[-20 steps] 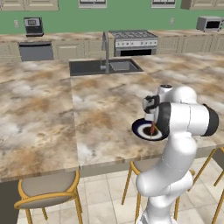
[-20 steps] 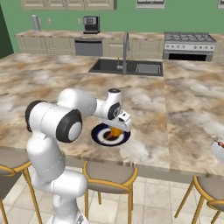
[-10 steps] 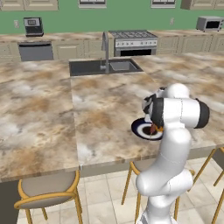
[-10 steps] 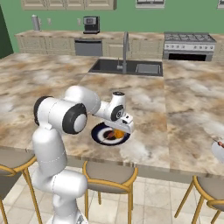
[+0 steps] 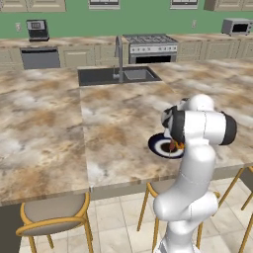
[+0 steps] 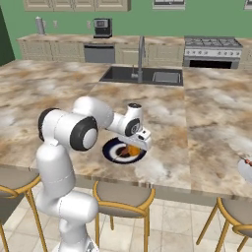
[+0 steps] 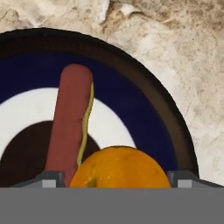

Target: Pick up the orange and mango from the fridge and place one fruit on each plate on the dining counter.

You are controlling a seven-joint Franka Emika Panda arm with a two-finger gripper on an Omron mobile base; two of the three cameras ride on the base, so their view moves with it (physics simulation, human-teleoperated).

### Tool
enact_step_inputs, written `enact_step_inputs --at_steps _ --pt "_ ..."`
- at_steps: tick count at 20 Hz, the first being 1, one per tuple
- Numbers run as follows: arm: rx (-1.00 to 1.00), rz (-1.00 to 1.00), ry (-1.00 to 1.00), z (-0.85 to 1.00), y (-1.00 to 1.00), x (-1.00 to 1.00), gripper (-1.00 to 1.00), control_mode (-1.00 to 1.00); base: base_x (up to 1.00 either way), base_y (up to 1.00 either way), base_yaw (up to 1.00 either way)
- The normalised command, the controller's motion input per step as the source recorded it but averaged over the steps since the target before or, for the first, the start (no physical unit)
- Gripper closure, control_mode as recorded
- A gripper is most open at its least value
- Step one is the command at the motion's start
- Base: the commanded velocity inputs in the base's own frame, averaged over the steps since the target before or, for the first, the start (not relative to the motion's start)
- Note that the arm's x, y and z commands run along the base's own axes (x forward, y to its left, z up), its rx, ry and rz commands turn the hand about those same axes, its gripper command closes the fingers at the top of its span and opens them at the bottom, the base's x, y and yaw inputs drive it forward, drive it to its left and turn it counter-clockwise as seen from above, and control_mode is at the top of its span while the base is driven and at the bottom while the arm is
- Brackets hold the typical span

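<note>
My gripper (image 6: 135, 146) hangs low over the black-rimmed plate (image 6: 112, 149) near the front edge of the dining counter (image 6: 59, 93). It is open around the orange (image 7: 120, 168), with a gap between the orange and the left fingertip in the hand view. The orange (image 6: 132, 148) sits just over the plate's right part (image 7: 144, 118), beside a reddish-brown skewer (image 7: 70, 122) with a yellow line lying across the plate's white ring. In the left base view the plate (image 5: 160, 146) and gripper (image 5: 174, 144) are partly hidden by my arm. The plain white plate (image 6: 244, 168) peeks in at the right edge. The mango and fridge are out of view.
A sink with a tall tap (image 6: 140, 74) is set in the counter behind the plate. Wooden stools (image 6: 120, 197) stand along the counter's front edge. A stove (image 6: 212, 49) and a coffee machine (image 6: 101, 27) line the far wall.
My hand has sunk a little toward the black-rimmed plate with the orange in it, and the elbow has swung upward. The plate has stayed put.
</note>
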Motion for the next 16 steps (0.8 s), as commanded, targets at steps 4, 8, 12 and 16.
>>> enact_step_inputs --at_steps 4,8,12,16 --pt "0.00 -0.06 -0.09 0.34 0.15 -0.26 -1.00 -1.00 0.00 0.00 0.00" --pt "0.00 -0.03 -0.18 0.53 0.00 -0.44 -1.00 -1.00 0.00 0.00 0.00" --pt "0.00 -0.01 -0.24 0.67 -0.01 -0.56 -1.00 -1.00 0.00 0.00 0.00" --pt "0.00 0.00 -0.29 0.77 -0.01 -0.73 -1.00 -1.00 0.00 0.00 0.00"
